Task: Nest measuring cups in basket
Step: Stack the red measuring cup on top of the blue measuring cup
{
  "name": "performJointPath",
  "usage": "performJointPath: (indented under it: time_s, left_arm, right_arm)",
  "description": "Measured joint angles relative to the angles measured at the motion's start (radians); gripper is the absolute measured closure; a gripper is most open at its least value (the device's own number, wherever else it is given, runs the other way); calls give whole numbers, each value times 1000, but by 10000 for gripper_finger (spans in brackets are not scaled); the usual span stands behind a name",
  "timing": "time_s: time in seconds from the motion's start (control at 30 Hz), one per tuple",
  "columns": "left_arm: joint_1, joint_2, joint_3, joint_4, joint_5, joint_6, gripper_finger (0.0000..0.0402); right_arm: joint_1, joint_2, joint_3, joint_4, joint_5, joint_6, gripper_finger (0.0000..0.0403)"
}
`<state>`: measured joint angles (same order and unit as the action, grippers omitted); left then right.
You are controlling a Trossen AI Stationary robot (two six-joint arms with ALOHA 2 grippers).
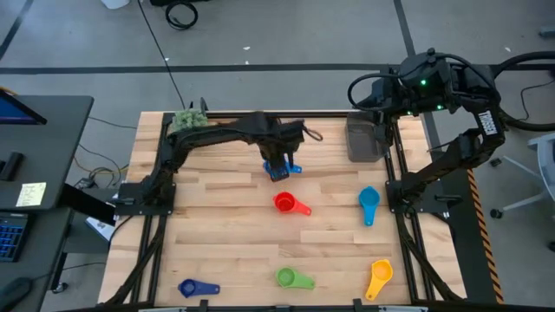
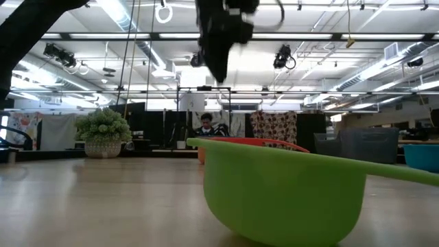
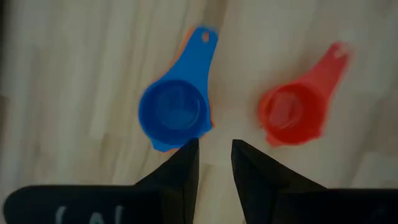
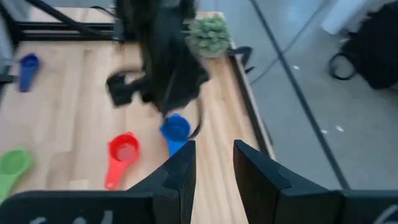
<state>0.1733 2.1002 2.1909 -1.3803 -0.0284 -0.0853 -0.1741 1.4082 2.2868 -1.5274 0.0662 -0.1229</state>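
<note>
Blue cup (image 3: 176, 111) just beneath open left hand (image 3: 214, 163)

7 measuring cups (image 1: 291, 204) scattered on table, grey basket (image 1: 362, 139) apart

A butcher-block desk (image 1: 225, 234) stands on a grey floor (image 1: 286, 35) crossed by dark lines. Behind it stretches a large hall with bright strip lights (image 2: 384, 68) under an open ceiling, and a person (image 2: 208, 126) sits far back.
</note>
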Motion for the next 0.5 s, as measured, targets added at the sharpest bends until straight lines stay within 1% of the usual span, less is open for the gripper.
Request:
performJointPath:
  time_s: [0.07,0.13,0.2,0.33,0.4,0.5]
  left_arm:
    - [-6,-35,54,-59,0,0,302]
    - [-18,-71,88,-103,-1,0,301]
    - [-34,-114,94,-145,0,-4,301]
    - [-77,-185,94,-174,0,-10,301]
    - [-102,-193,94,-174,-2,-12,301]
    - [-141,-196,93,-192,-3,19,301]
  right_arm:
    - [0,0,0,0,-59,-6,291]
    - [0,0,0,-1,-92,0,291]
    - [0,0,0,-16,-97,34,291]
    - [0,2,-8,-43,-96,101,291]
    - [2,3,-23,-45,-101,126,291]
    - [18,11,-59,-45,-140,128,291]
